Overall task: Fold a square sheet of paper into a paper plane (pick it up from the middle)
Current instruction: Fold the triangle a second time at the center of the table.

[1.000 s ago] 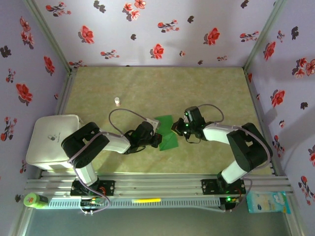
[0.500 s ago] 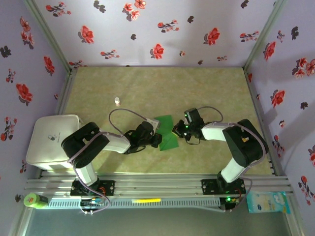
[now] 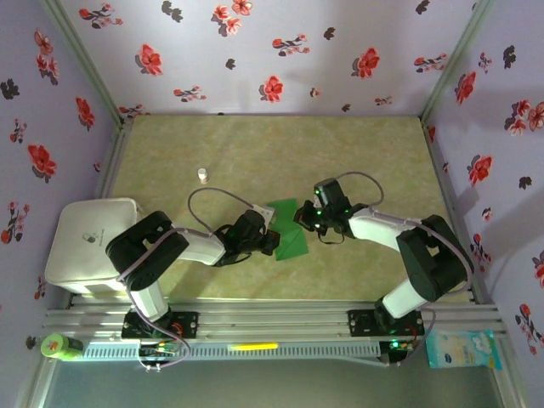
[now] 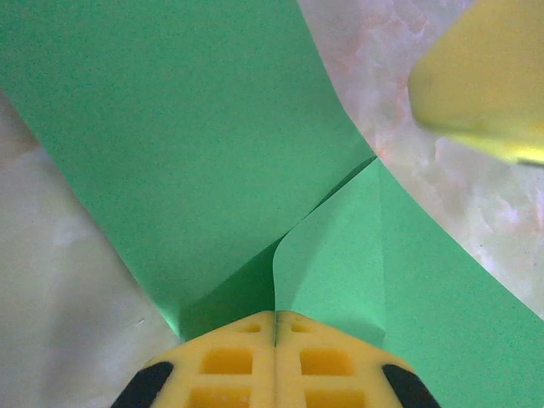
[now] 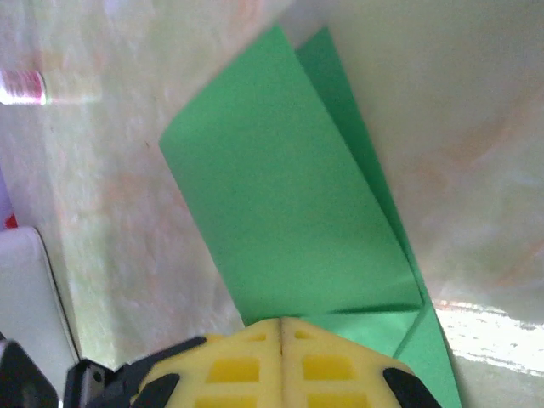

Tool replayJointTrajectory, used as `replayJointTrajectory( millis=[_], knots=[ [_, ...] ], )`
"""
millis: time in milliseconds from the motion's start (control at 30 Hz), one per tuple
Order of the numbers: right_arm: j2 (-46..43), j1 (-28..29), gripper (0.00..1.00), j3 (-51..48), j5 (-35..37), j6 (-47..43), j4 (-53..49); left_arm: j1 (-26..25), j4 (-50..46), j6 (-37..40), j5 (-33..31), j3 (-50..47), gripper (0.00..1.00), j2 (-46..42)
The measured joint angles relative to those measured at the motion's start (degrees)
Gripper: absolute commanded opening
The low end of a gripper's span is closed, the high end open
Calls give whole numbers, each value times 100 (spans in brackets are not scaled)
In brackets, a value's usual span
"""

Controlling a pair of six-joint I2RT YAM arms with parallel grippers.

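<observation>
View from above: two claws, one green paper, one small bottle, one white box. The green paper (image 3: 287, 223) lies partly folded near the middle of the table (image 3: 255, 144), between my claws. My left claw (image 3: 274, 242) meets its lower left edge, low at the table, and my right claw (image 3: 303, 218) hangs raised near its upper right edge. The bottle (image 3: 202, 175) stands well apart, further back and to the left. The box (image 3: 89, 242) sits at the table's left edge beside my left arm.

Left wrist view: one paper, parts of two claws. My left claw (image 4: 275, 319) has its fingers pressed together with no gap, tips at the paper (image 4: 170, 127). The paper spreads away from the tips as a broad sheet on the left and a folded flap on the right. The flap's curled edge runs up to the seam between my fingers. I cannot tell whether that edge is pinched or merely pressed. A blurred yellow finger (image 4: 484, 85) of my right claw hangs over bare table at upper right, near the paper's edge.

Right wrist view: one paper, one bottle, one box. My right claw (image 5: 280, 327) is closed, its fingers meeting along one line. Their tips hang raised near the edge of the paper (image 5: 289, 204), which reaches away as a wide folded panel with a darker layer along its right side. The bottle (image 5: 24, 87) shows far off at upper left, and the box (image 5: 25, 289) at the left edge.
</observation>
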Motion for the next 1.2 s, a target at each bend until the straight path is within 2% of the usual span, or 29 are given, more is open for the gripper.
replayJointTrajectory(
  millis=[367, 700, 833, 1033, 1133, 1200],
  knots=[
    [302, 173, 3, -221, -459, 50, 262, 2, -50, 11, 0, 26, 5, 0],
    [621, 173, 2, -317, -503, 11, 382, 4, -61, 17, 2, 28, 5, -2],
    [656, 173, 2, -319, -525, -15, 448, 4, -111, 17, 0, 28, 11, -26],
    [664, 173, 1, -334, -522, -15, 514, 28, -629, 15, -33, 103, 27, -382],
    [664, 173, 1, -337, -520, -11, 527, 37, -903, 11, -111, 107, 29, -798],
    [664, 173, 1, -348, -522, -4, 551, 37, -1056, -31, -129, 140, 27, -1054]
  ],
)
